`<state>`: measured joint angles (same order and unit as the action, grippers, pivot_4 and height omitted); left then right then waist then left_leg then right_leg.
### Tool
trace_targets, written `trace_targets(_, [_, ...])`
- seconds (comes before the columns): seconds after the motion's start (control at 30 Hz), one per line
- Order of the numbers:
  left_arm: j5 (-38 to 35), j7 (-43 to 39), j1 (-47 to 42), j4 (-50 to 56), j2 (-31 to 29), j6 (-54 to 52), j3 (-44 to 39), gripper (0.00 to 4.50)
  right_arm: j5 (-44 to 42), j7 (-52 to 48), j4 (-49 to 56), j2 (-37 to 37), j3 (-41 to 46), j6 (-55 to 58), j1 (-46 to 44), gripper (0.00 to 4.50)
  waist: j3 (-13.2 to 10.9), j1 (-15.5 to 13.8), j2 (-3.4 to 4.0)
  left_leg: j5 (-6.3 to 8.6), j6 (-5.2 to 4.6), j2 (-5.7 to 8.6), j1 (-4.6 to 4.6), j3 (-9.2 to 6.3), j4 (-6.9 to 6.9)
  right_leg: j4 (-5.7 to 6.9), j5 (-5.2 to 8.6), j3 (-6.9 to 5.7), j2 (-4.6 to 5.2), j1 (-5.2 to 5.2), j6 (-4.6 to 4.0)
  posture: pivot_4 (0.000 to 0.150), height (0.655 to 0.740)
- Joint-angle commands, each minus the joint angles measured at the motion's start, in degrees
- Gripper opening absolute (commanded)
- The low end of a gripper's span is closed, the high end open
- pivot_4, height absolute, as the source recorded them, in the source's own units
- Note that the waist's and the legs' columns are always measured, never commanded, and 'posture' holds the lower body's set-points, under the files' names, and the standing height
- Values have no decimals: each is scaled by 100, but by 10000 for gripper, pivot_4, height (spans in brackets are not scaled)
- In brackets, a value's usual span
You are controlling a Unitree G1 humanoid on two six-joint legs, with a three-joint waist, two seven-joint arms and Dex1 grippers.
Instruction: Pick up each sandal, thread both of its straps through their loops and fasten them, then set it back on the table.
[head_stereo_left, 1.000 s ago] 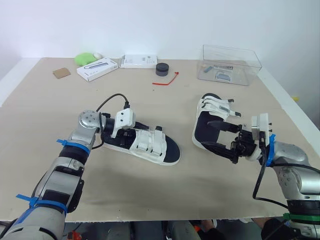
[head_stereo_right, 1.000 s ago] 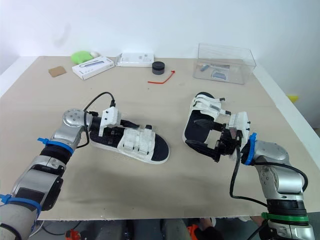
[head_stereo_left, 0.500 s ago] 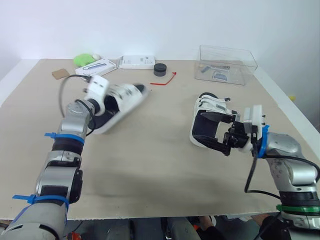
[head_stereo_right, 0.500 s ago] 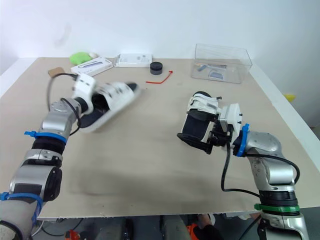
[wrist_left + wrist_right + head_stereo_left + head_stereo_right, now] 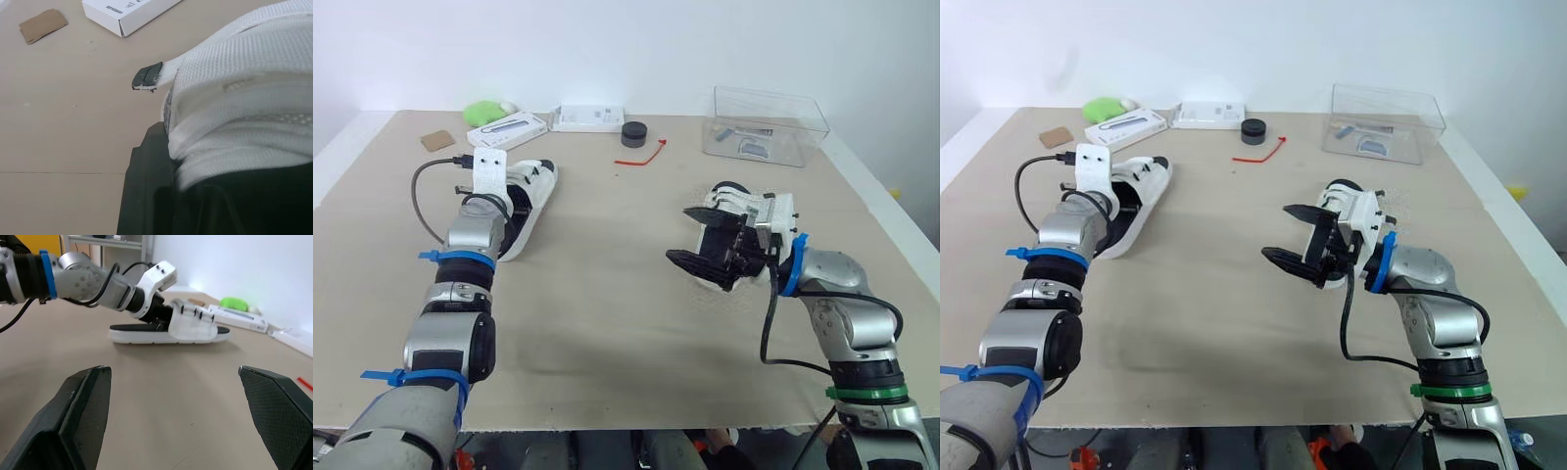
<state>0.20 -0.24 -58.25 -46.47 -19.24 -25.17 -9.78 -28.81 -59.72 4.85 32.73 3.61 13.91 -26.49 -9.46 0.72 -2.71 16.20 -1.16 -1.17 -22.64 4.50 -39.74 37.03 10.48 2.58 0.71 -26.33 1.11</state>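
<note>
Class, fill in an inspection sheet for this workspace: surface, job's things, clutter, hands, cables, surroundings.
Surface: beige table.
Job's things: left sandal lying on the table, held near its middle; right sandal on the table just behind the right hand.
Clutter: along the far edge, cardboard, green object, white boxes, black puck, red tie, clear box with small items inside.
Hands: left hand shut on the left sandal; right hand wide open, holding nothing.
Cables: left cable loops out from that wrist; right cable hangs from the other wrist.
Surroundings: white wall behind the table.
</note>
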Motion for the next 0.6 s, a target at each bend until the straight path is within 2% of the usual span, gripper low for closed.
trace_targets(0.03, [-93, -73, 52, 533, -159, 224, -80, 18045, 7, -72, -55, 106, 73, -39, -145, 45000, 0, 1, 0, -1, 1, 0, 0, -2, 0, 1, 0, -1, -1, 0, 0, 1500, 7400])
trace_targets(0.2, [-226, -285, 406, 1355, -175, -126, -63, 42418, -43, -93, -146, 108, 69, 112, -301, 45000, 0, 24, 0, -2, 2, 1, -1, -1, 0, 2, 0, 1, 3, 1, 0, 1500, 7400])
trace_targets(0.23, [-347, -446, 714, 1974, -173, -306, -66, 43847, -91, -120, -152, 127, 67, 219, -321, 45000, 0, 28, 0, -2, 2, 1, -1, -1, -1, 2, -1, 1, 5, 1, 0, 1500, 7400])
trace_targets(0.33, [-672, -857, 1696, 3779, -282, -818, -130, 43847, -420, 58, -49, 129, 189, 853, -336, 45000, 0, 69, 1, 3, 5, -2, 1, 6, 2, 5, 0, 9, 20, -2, -1, 1500, 7400])
trace_targets(0.43, [-872, -1150, 2431, 4944, -475, -1081, -177, 43847, -673, 235, 30, 128, 302, 1321, -347, 45000, 0, 58, 0, 5, 12, -13, 1, 1, 4, 9, 3, 7, 25, -3, -8, 1500, 7400])
trace_targets(0.53, [-1441, -1863, 3367, 6158, -799, -1153, -432, 43847, -689, 181, 252, 216, 378, 1284, -83, 45000, 0, 49, 0, -1, 20, -12, 7, -7, 4, 13, 5, 3, 27, 2, -16, 1500, 7400])
trace_targets(0.6, [-1928, -2570, 3938, 6701, -1002, -918, -590, 43847, -369, -321, 522, 431, 192, 648, 387, 45000, 2, 40, 2, -2, 21, -13, 13, -9, 5, 10, 4, 0, 24, 9, -21, 1500, 7400])
